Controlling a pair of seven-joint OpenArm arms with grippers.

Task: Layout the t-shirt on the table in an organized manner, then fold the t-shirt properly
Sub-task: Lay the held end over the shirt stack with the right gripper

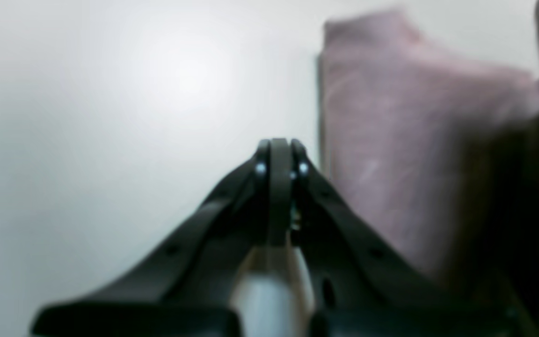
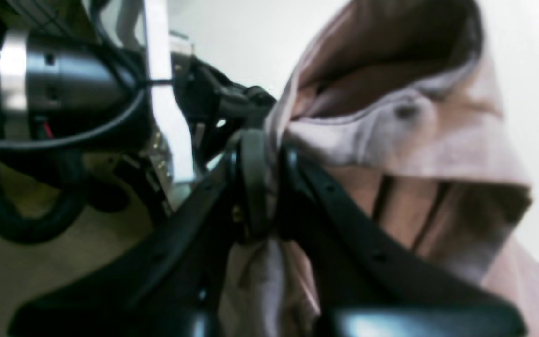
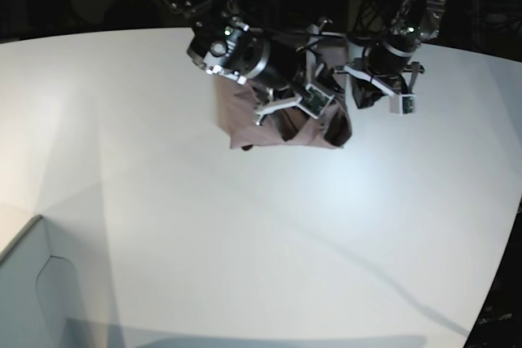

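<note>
Shirt: a dusty pink t-shirt (image 3: 281, 124) is seen bunched in the upper middle of the base view, partly hidden behind the two arms.
Shirt position: the cloth hangs or rests at the far part of the table; whether its lower edge touches the surface cannot be told.
Shirt detail: in the right wrist view the t-shirt (image 2: 405, 135) fills the centre and right of the frame, folded over itself, with a darker inner opening at the top.
Table: a plain white table (image 3: 245, 234) takes up most of the base view, with a curved far edge at the top of the frame.
Right gripper: the right gripper (image 2: 260, 187) is seen at the centre of its wrist view, clamped on a fold of the t-shirt; cloth is pinched between the black jaws and trails below them.
Right arm: in the base view this arm is placed at upper centre-left, directly over the cloth.
Left gripper: the left gripper (image 1: 280, 154) is seen at the centre of its wrist view with its jaws pressed together and nothing between them.
Left gripper surroundings: white table (image 1: 110, 117) lies behind it, and the t-shirt (image 1: 391, 140) is seen to its right in the frame, apart from the tips.
Left arm: in the base view the left gripper (image 3: 383, 91) is placed at upper centre-right, just beside the cloth.
Box corner: a pale box-like corner (image 3: 24, 283) is noted at the lower left of the base view.
Image quality: both wrist views are blurred.
</note>
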